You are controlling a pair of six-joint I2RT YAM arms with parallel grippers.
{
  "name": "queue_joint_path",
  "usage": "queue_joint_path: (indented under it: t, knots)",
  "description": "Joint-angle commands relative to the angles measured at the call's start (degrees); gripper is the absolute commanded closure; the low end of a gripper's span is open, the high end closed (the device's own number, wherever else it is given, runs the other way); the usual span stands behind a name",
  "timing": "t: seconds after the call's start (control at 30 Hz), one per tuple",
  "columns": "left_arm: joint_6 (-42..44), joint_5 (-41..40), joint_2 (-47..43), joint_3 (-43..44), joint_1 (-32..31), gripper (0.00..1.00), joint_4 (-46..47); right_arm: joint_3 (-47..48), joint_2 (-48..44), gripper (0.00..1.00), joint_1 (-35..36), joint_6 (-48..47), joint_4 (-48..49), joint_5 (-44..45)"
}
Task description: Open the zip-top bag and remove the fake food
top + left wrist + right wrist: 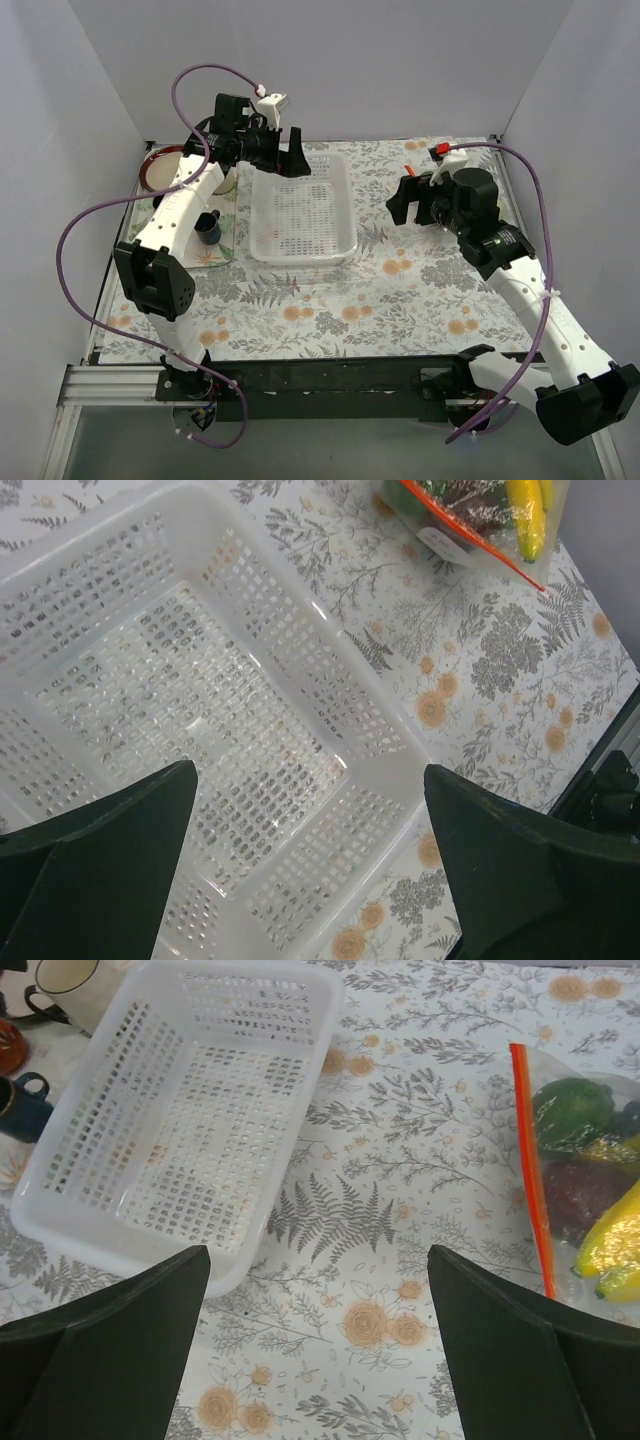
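The zip-top bag lies flat on the floral cloth at the right edge of the right wrist view, its orange-red zip strip facing the basket. Inside it is fake food: a green round piece, a dark red-purple piece and a yellow piece. The bag also shows at the top right of the left wrist view. In the top view the right arm hides most of it. My right gripper is open and empty, above the cloth between basket and bag. My left gripper is open and empty above the basket.
A white perforated basket stands mid-table, empty. Left of it are a dark blue mug, a cream mug and a red-rimmed plate. White walls close in the left, back and right sides.
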Motion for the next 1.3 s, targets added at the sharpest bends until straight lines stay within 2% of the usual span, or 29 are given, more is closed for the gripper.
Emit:
queue_joint_path:
  t: [0.0, 0.03, 0.1, 0.13, 0.17, 0.4, 0.73, 0.93, 1.17, 1.23, 1.27]
  knots:
    - [-0.79, 1.51, -0.54, 0.57, 0.77, 0.02, 3.06, -0.44, -0.62, 0.02, 0.14, -3.99, 4.15, 3.9]
    - [-1.4, 0.12, -0.72, -0.66, 1.04, 0.02, 5.42, -1.67, -0.53, 0.01, 0.22, -9.58, 5.22, 4.51]
    - [-1.67, -0.51, -0.54, -4.34, 1.65, 0.02, 7.54, -1.69, 3.23, 0.01, 0.22, -11.22, 5.93, 13.18]
    - [-1.76, -0.94, 0.15, -5.15, 1.83, 0.02, 8.86, -0.38, 5.86, 0.01, 0.14, -13.05, 3.93, 18.09]
    - [-1.93, -0.95, 0.42, -5.68, 1.92, 0.02, 9.3, 1.2, 11.37, 0.01, 0.22, -13.68, 3.04, 26.75]
    - [-1.15, -1.39, 0.95, -9.46, 2.7, 0.02, 12.47, 7.36, 26.27, 0.05, 0.57, -14.91, 3.56, 43.26]
    - [-1.67, 2.39, 1.83, -13.85, 3.67, 0.02, 15.63, 7.46, 33.92, 0.19, 1.1, -18.17, 9.09, 48.99]
    - [-1.76, 0.73, 1.74, -18.86, 3.59, 0.02, 19.23, 5.97, 37.87, 0.26, 1.72, -19.4, 12.87, 47.66]
    - [-0.8, -4.46, 3.14, -17.81, 4.64, 0.02, 21.44, 5.0, 41.83, 0.3, 1.89, -17.55, 13.05, 47.75]
    - [-0.53, -5.42, 3.59, -17.11, 5.43, 0.02, 21.7, 4.82, 42.1, 0.35, 1.89, -17.64, 13.23, 47.75]
    - [-0.53, -6.21, 3.67, -17.11, 5.61, 0.02, 22.05, 4.73, 42.18, 0.42, 1.89, -17.73, 13.66, 47.84]
